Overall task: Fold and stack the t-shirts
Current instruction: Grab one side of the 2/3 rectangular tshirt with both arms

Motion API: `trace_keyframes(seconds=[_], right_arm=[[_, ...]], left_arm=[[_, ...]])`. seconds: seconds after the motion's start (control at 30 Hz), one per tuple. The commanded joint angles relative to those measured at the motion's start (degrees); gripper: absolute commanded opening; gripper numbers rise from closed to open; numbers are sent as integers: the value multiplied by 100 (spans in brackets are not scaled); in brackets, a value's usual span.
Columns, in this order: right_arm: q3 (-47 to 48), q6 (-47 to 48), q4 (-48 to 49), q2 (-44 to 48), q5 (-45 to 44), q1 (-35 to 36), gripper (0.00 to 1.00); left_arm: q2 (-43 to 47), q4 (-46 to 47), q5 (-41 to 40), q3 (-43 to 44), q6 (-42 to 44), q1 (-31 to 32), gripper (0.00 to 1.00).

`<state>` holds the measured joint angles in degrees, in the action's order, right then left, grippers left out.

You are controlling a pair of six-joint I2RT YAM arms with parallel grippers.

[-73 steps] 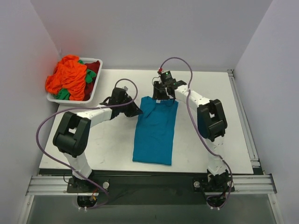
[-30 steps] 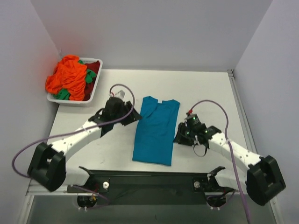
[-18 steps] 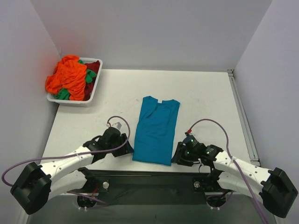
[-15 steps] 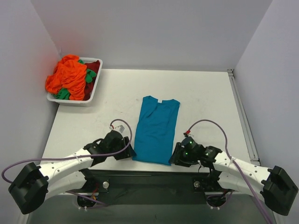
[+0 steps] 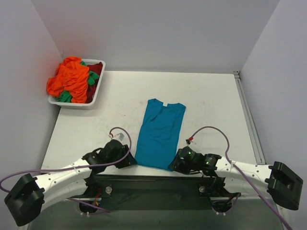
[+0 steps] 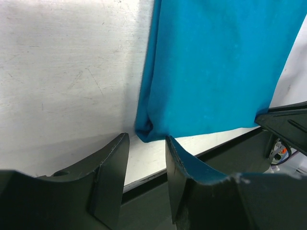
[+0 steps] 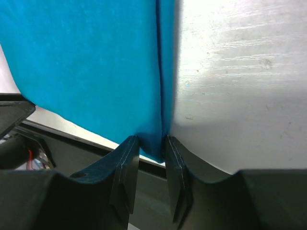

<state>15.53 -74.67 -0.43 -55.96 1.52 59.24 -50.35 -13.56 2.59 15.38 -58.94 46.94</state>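
Overhead, the teal shirt (image 5: 160, 132) lies flat on the pale, scuffed surface (image 5: 211, 105), already narrowed into a long strip, collar at the far end. Its near hem sits right in front of both grippers: the left gripper (image 5: 129, 161) is at the hem's left corner and the right gripper (image 5: 172, 165) at its right corner. Far off beyond the left gripper, a white tray (image 5: 99, 86) holds a loose heap of orange, green and dark red shirts (image 5: 72, 79). In the left wrist view, the dark fingers (image 6: 108, 167) stand apart with the doubled, rolled corner just ahead of their tips, not yet between them, so this gripper is open. In the right wrist view, the fingers (image 7: 125, 163) have drawn in on the folded side edge at its corner, and cloth fills the narrow gap, but I judge it still partly open, not yet closed on the shirt. The cloth looks light, soft and matte, likely to sag and slide on the smooth surface. The two layered hem corners seem the sound places to pinch, lifted evenly so the strip folds over without skewing.
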Motion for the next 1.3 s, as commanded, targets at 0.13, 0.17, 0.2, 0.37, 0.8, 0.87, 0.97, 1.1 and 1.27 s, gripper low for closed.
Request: trace_keyframes(seconds=[0.13,0.17,0.2,0.37,0.8,0.87,0.97,1.1,1.27], right_arm=[[-437,-443,-519,525,-626,79,29],[-428,-399,-589,586,-661,87,27],[-411,-390,-721,639,-670,70,25],[-489,-302,-871,964,-636,43,14],[-463,-161,-2058,1535,-635,-220,31],[-524,-161,-2058,1536,-653,-220,31],[-568,-196,-1936,1518,-600,-220,31],[-613,-258,-1794,1466,-451,-212,31],[-639,-223,-1759,1343,-328,-176,34]], left_arm=[[-361,451,22,-96,-118,44,43],[-414,468,22,-79,-109,44,42],[-458,503,40,-61,-109,52,41],[-801,653,22,123,-179,219,30],[-951,767,-215,256,-733,975,6],[-863,846,-215,98,-794,984,7],[-828,908,-215,9,-830,993,6],[-845,812,-215,53,-769,1002,4],[-880,715,-356,167,-724,1037,4]])
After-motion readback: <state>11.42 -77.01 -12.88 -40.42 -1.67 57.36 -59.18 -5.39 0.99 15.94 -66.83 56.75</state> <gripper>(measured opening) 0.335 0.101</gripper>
